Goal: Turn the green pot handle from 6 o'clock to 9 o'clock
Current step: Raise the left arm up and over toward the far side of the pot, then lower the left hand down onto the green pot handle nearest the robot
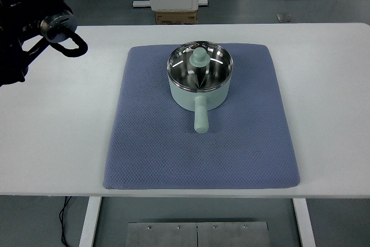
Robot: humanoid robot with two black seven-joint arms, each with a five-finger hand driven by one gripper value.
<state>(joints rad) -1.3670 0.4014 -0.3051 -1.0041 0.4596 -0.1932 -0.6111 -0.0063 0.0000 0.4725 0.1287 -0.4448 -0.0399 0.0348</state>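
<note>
One left hand, cut off at the corner, fingers unclear; green pot handle points toward camera.

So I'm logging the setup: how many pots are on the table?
1. The green pot sits on the far half of the blue mat, its handle pointing at the near edge. Nothing seems hidden.

Your left arm is moving way up around 10 o'clock, black and bulky, coming in off the left edge with its hand showing dark curved fingers looped loosely and gripping nothing at all.
</note>
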